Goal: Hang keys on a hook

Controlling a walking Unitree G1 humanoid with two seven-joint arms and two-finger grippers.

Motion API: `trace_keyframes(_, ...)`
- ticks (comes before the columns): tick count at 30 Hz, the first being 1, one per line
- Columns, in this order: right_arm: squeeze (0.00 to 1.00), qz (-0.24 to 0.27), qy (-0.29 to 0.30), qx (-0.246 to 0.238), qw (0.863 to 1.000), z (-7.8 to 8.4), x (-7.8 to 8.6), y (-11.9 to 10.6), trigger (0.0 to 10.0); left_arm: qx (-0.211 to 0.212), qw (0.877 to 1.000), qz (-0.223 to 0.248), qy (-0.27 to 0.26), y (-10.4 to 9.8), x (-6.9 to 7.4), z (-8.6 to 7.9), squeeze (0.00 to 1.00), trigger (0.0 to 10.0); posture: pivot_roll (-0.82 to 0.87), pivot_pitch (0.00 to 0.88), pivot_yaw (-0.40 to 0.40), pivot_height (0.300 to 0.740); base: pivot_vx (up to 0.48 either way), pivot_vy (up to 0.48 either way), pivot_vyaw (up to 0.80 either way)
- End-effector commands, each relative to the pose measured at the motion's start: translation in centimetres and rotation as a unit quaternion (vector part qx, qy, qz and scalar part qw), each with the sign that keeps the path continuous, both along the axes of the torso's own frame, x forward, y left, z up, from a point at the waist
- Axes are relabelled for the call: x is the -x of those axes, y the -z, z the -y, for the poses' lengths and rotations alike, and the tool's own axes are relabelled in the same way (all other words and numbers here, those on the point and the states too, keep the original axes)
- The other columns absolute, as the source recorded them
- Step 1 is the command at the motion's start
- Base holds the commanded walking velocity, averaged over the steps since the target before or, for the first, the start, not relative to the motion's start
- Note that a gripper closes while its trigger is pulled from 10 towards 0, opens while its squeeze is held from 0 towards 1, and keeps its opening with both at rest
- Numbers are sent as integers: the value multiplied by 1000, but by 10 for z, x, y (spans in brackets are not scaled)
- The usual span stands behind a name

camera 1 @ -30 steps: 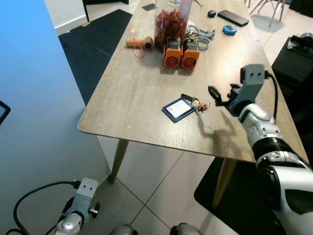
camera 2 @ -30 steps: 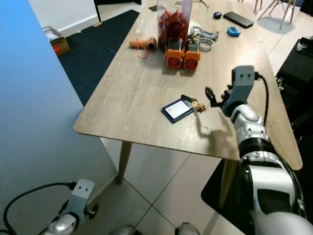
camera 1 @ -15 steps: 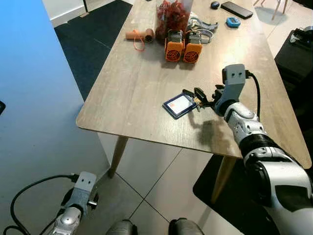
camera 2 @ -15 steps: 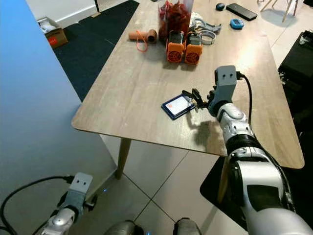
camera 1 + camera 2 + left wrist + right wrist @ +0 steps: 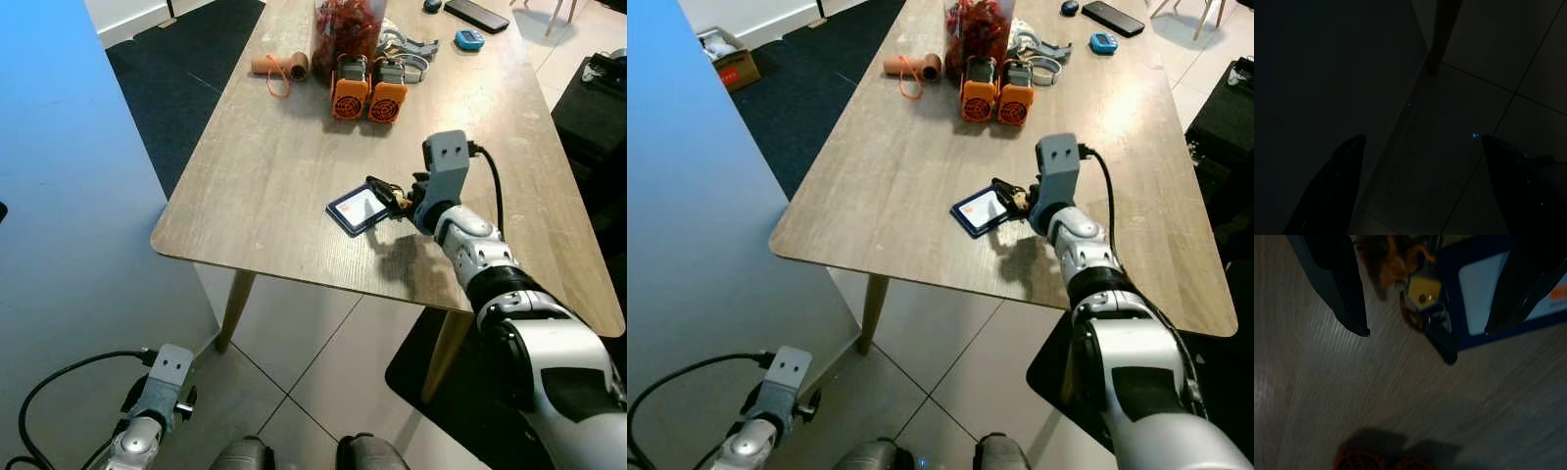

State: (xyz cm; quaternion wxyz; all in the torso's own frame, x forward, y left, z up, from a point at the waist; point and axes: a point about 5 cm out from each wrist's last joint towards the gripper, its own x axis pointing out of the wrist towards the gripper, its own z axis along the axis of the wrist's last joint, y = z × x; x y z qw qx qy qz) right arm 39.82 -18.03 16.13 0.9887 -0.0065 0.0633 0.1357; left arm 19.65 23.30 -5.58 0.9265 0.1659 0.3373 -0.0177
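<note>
Your right gripper (image 5: 1425, 328) stood wide open right over the keys (image 5: 1418, 298), fingers (image 5: 1344, 298) spread to either side and gripping nothing. Those keys lay flat on the wooden table (image 5: 274, 186), joined to a blue card holder (image 5: 357, 209), well short of the two orange blocks (image 5: 369, 97). You had the right arm stretched forward across the table's near edge. Your left gripper (image 5: 1420, 186) hung open, low by the floor tiles beside the table leg.

A bunch of keys (image 5: 388, 199) with a small brown charm lies flat on the wooden desk (image 5: 274, 186), attached at the 3 o'clock edge of a blue-framed card holder (image 5: 357, 209).
</note>
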Motion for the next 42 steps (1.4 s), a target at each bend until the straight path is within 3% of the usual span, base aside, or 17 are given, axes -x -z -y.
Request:
trace_keyframes(1,0,-11,-3,6,1000,1,3,8,9725,-5,1000,-12,0,3,7,-2,263,10000,55,194,-55,740,0,0,0)
trace_keyframes(2,0,-13,0,4,1000,2,4,10,8314,-5,1000,-11,1,3,7,-2,259,10000,53,188,-52,740,0,0,0)
trace_keyframes(3,0,-13,0,4,1000,2,4,10,8314,-5,1000,-11,1,3,7,-2,259,10000,53,188,-52,740,0,0,0)
trace_keyframes(4,0,-14,3,1,1000,4,5,12,7333,-6,1000,-10,3,3,6,-2,263,10000,53,185,-52,740,0,0,0)
trace_keyframes(8,0,-13,8,-4,1000,7,7,16,6863,-6,1000,-9,6,1,5,-3,255,10000,52,179,-47,740,0,0,0)
trace_keyframes(9,0,-13,9,-5,1000,7,8,16,5059,-6,1000,-9,6,1,4,-3,259,10000,52,179,-47,740,0,0,0)
trace_keyframes(10,0,-13,9,-5,1000,7,8,16,5059,-6,1000,-9,6,1,4,-3,259,10000,52,179,-47,740,0,0,0)
trace_keyframes(11,0,-13,12,-9,1000,8,8,16,3765,-6,1000,-8,6,1,4,-3,259,10000,51,174,-46,740,0,0,0)
trace_keyframes(13,0,-13,15,-11,1000,9,8,17,3333,-6,1000,-7,6,0,3,-3,259,10000,51,173,-44,740,0,0,0)
trace_keyframes(15,0,-13,19,-15,1000,10,9,18,0,-7,1000,-7,6,-1,2,-4,259,10000,51,170,-43,740,0,0,0)
trace_keyframes(17,0,-14,20,-16,1000,11,9,18,0,-7,1000,-7,5,-1,2,-5,259,10000,51,168,-40,740,0,0,0)
trace_keyframes(18,0,-15,24,-14,1000,11,9,19,4784,-7,1000,-7,5,-1,2,-5,255,10000,51,168,-40,740,0,0,0)
trace_keyframes(20,0,-15,26,-13,999,12,10,20,4784,-7,1000,-7,5,-1,2,-5,255,10000,49,168,-38,740,0,0,0)
trace_keyframes(21,0,-15,28,-12,999,13,10,20,10000,-7,1000,-8,5,-1,2,-5,259,10000,49,168,-37,740,0,0,0)
trace_keyframes(42,0,-1,35,-15,999,13,5,7,10000,-11,1000,-22,3,1,3,-7,255,10000,51,172,-39,740,0,0,0)
